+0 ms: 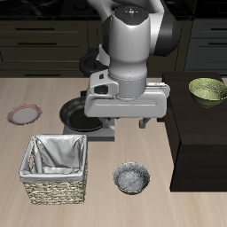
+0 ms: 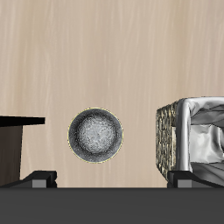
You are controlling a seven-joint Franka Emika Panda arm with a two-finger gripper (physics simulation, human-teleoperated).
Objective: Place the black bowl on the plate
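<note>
Nearest the exterior camera, the black bowl (image 1: pixel 132 178) sits upright on the counter (image 1: pixel 97 199) close to its front edge, just beside a woven basket (image 1: pixel 57 168) lined with grey cloth. The gripper (image 2: pixel 112 179) hangs above and behind it, farther from the front edge. In the wrist view the bowl (image 2: pixel 96 136) lies almost straight beneath, only slightly off the midline, with bare counter all round it. The jaws stand spread wide, holding nothing, their tips showing either side of the bowl. The bowl is round, so no axis matters; a descent onto one rim wall looks the likely next step. The plate (image 1: pixel 24 114) rests well apart, beyond the basket, so the carry will probably have to clear the basket.
</note>
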